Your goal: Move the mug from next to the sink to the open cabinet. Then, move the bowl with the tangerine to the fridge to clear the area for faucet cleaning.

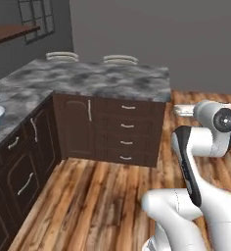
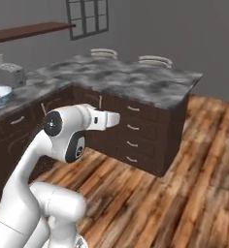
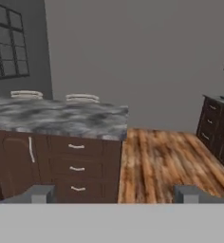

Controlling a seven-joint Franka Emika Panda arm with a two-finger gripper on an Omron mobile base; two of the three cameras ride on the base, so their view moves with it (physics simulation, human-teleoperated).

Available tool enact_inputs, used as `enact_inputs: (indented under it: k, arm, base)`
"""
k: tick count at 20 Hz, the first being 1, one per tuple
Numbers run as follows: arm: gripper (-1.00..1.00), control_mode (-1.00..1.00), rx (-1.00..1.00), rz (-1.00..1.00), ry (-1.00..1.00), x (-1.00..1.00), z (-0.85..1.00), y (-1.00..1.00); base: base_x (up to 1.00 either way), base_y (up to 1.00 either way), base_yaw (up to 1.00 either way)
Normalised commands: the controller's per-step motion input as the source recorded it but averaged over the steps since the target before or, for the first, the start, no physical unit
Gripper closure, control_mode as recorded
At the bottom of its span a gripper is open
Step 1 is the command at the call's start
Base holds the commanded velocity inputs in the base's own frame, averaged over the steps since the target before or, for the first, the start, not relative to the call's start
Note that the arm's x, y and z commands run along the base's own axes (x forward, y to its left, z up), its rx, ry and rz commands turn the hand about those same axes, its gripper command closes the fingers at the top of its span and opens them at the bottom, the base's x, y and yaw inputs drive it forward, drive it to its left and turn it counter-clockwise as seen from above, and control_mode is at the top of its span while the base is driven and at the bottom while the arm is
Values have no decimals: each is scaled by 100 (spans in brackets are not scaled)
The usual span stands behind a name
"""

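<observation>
- Bowl (image 2: 0, 94) upright on marble counter (image 2: 131, 77), far L end, rim up; round, no long axis.
- Gripper (image 3: 115, 193) spread wide, empty, aimed level at drawers (image 3: 77, 167).

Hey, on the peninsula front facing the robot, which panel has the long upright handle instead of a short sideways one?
The cabinet door at the left end. Its long silver handle stands vertical, while the four drawers stacked to its right each carry a short horizontal pull.
</observation>
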Motion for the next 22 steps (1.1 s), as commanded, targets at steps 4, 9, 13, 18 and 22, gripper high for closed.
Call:
enact_inputs:
  k: [4, 9, 13, 18, 22]
  arm:
    - [-100, 100, 0, 0, 0, 0, 0, 0]
    - [-100, 100, 0, 0, 0, 0, 0, 0]
    - [-100, 100, 0, 0, 0, 0, 0, 0]
    - [-100, 100, 0, 0, 0, 0, 0, 0]
    - [-100, 100, 0, 0, 0, 0, 0, 0]
  base:
    - [24, 70, 64]
    - [98, 12, 36]
    - [100, -10, 25]
    - [97, -6, 51]
    - [80, 0, 68]
